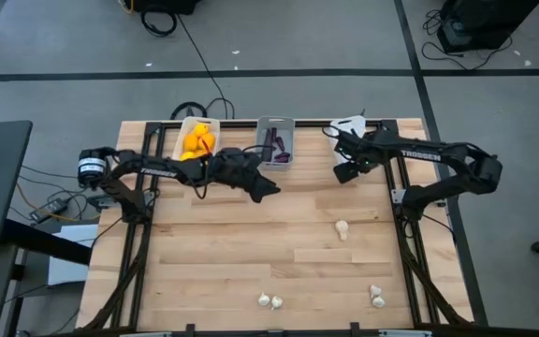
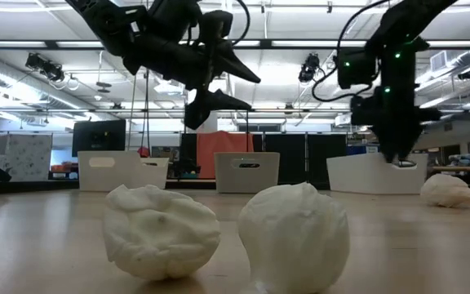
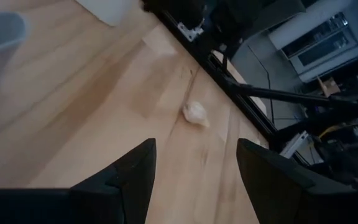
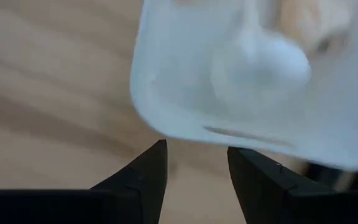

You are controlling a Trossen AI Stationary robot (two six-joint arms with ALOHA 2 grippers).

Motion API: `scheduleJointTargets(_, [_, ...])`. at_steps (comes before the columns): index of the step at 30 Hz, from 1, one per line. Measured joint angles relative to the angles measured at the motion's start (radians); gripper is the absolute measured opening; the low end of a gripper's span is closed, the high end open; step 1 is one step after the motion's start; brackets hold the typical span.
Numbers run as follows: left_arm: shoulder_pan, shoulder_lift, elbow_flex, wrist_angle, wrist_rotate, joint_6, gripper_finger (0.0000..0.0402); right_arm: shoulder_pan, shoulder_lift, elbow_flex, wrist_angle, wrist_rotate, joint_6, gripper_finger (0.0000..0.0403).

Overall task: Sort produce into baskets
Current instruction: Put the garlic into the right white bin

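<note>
Jaws of left gripper [image 1: 271, 190] & right gripper [image 1: 343, 172] open, empty: orange fruits [image 1: 196, 142], purple pieces [image 1: 276, 143] binned; five garlic bulbs [image 1: 342, 228] left on table [image 1: 213, 253].

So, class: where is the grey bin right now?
In the high view the grey bin sits at the table's far edge, near the middle, just right of the white bin of orange fruit, with dark purple pieces inside.
</note>
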Motion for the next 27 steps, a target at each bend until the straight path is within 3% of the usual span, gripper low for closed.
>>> scheduleJointTargets(4, [-0.019, 0.000, 0.000, -0.004, -0.009, -0.026, 0.0229, -0.017, 0.039, 0.002, 0.194, -0.003, -0.117, 0.0174])
scheduleJointTargets(8, [-0.038, 0.000, 0.000, -0.003, -0.016, -0.070, 0.0229, -0.024, 0.049, 0.010, 0.235, -0.014, -0.145, 0.0174])
scheduleJointTargets(16, [-0.125, 0.000, 0.000, 0.077, -0.063, -0.112, 0.0229, -0.004, -0.047, 0.045, 0.066, -0.009, -0.165, 0.0174])
scheduleJointTargets(23, [-0.226, 0.000, 0.000, 0.125, -0.101, -0.008, 0.0215, 0.009, -0.197, 0.046, 0.065, -0.229, -0.201, 0.0174])
scheduleJointTargets(27, [-0.313, 0.000, 0.000, 0.129, -0.082, 0.064, 0.0213, 0.009, -0.256, 0.046, 0.077, -0.274, -0.207, 0.0174])
